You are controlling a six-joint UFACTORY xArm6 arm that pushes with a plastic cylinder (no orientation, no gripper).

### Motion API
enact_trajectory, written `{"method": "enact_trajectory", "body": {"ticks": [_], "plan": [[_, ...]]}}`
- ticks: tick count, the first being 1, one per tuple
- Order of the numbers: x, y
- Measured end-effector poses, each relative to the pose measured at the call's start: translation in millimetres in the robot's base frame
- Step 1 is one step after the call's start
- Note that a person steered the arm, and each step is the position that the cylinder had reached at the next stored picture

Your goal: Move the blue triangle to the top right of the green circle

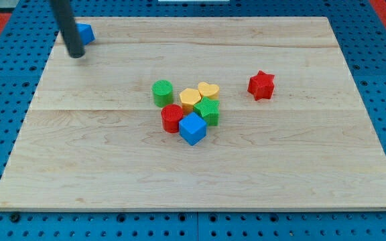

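My tip (76, 55), a bare rod with no jaws to spread or close, touches the blue triangle (85, 33) at its seven o'clock, well apart from the green circle (163, 92) toward ten o'clock.

1 raised view, angled down, whole board (354, 167)

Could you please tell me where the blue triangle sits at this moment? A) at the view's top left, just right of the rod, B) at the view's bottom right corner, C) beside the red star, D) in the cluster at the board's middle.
A: the blue triangle lies at the board's top-left edge, partly hidden behind the rod, with my tip just below-left of it, far from the green circle.
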State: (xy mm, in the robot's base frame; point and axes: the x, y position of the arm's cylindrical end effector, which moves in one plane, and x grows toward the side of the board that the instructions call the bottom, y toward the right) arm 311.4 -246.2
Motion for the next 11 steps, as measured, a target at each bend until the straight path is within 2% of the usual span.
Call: {"method": "enact_trajectory", "body": {"ticks": [1,2,3,4,6,9,10,11], "plan": [[-13.4,-44.6],[-40.5,-57.9],[-67.2,-0.4],[-75.2,54.6],[-113.9,82.2],[16.7,201.1],[4.1,210.9],[23.6,258.3]]}}
